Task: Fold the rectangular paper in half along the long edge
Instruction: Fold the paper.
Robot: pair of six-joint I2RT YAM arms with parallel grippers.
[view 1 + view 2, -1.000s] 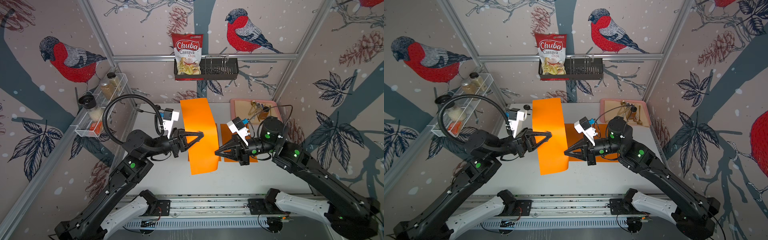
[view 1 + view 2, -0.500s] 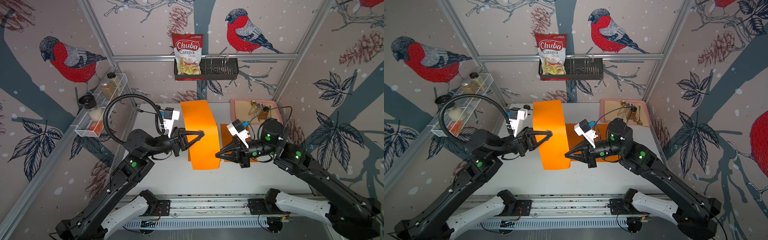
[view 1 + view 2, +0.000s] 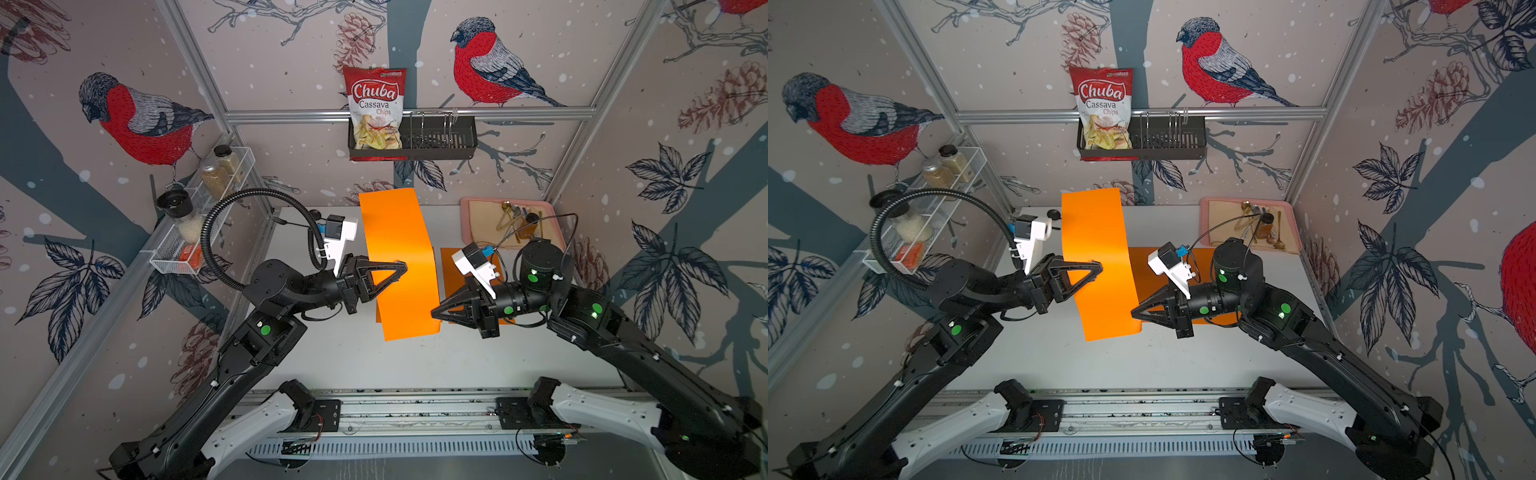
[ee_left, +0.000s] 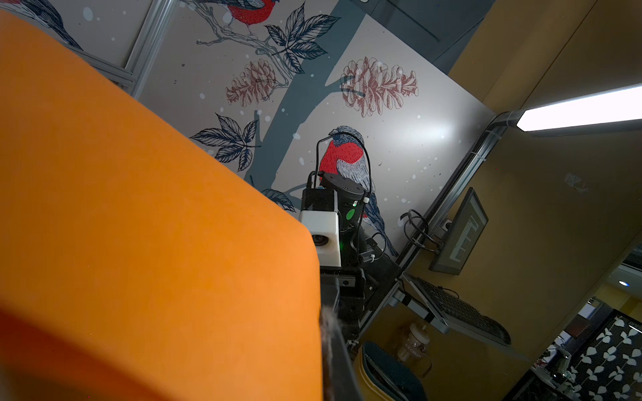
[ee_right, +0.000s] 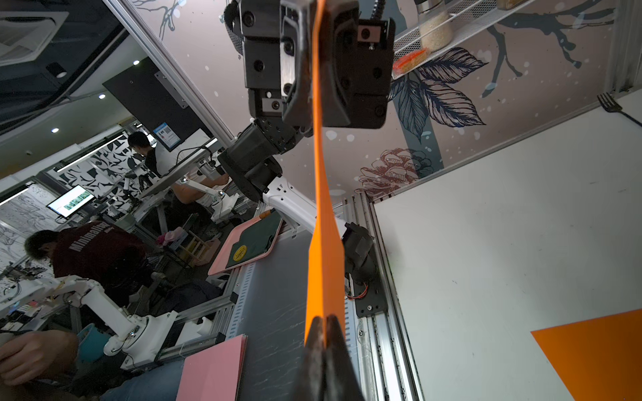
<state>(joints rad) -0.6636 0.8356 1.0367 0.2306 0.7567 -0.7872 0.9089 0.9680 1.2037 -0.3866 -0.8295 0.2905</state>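
The orange rectangular paper (image 3: 397, 249) (image 3: 1096, 245) is lifted off the white table (image 3: 353, 357) and held edge-up between both arms. My left gripper (image 3: 403, 266) (image 3: 1099, 265) is shut on its left side, about halfway along. My right gripper (image 3: 434, 312) (image 3: 1133, 313) is shut on its right edge near the front end. The right wrist view shows the paper (image 5: 324, 260) edge-on, running from my right gripper (image 5: 326, 323) up to the left gripper (image 5: 314, 69). In the left wrist view the paper (image 4: 139, 243) fills about the left half of the frame beside one dark finger (image 4: 335, 357).
A second orange sheet (image 3: 453, 266) (image 5: 597, 354) lies flat on the table under my right arm. A pink tray (image 3: 478, 216) with utensils sits at the back right. A black wall basket (image 3: 440, 141) holds a chips bag (image 3: 376, 108). A wire spice rack (image 3: 199, 224) hangs on the left wall.
My right gripper has shifted slightly toward the front while holding the paper's edge, and the sheet's lower end has drawn in a little. The left arm has stayed in place.
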